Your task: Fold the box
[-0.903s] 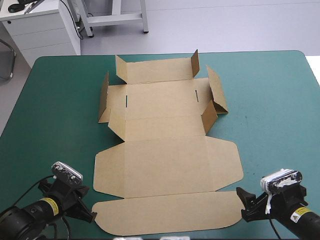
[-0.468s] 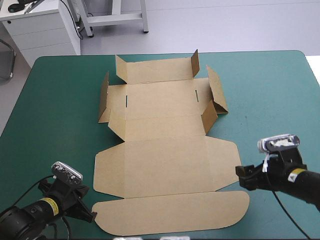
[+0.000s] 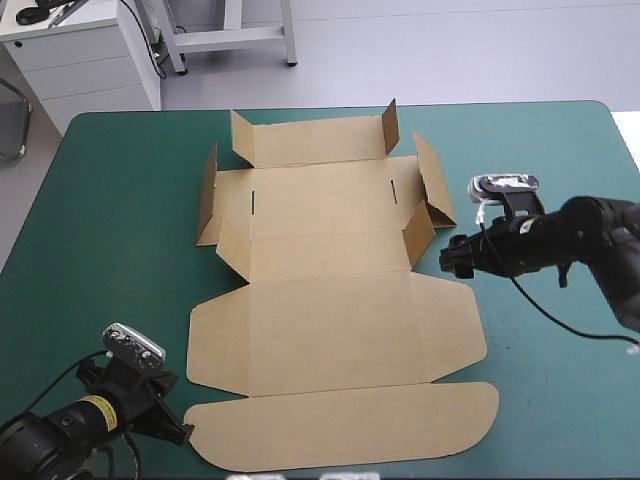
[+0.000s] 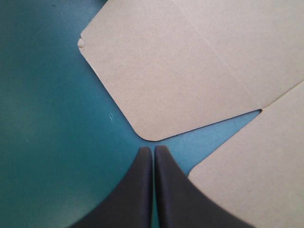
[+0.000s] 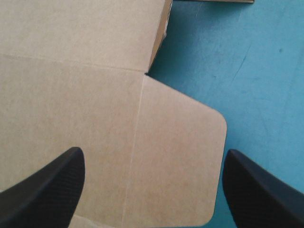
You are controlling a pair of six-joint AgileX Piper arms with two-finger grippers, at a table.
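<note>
Left gripper [image 3: 184, 431], black fingers [image 4: 140, 190] pressed together in a point, sits at the near left corner of the brown box [image 3: 330, 330], just off its rounded flaps. Right gripper [image 3: 447, 262] hangs spread wide over the box's right flap. Box lies unfolded on the teal-green cover [image 3: 110, 200], far flaps partly upright

The flat cut sheet of brown board [image 3: 330, 300] is one plain, even brown with no print, crossed only by faint crease lines [image 5: 134, 142]. Toward its twelve o'clock end two short dark slits [image 3: 254, 201] mark it, and the raised flaps [image 3: 208, 195] there show a deeper, shaded brown. The tabletop [image 3: 110, 230] wears a plain teal-green cover, flecked with faint darker specks [image 3: 492, 238] out at three o'clock. The left end effector [image 4: 153, 149] and the right end effector [image 5: 153, 154] both have matte black fingers [image 4: 137, 190].
</note>
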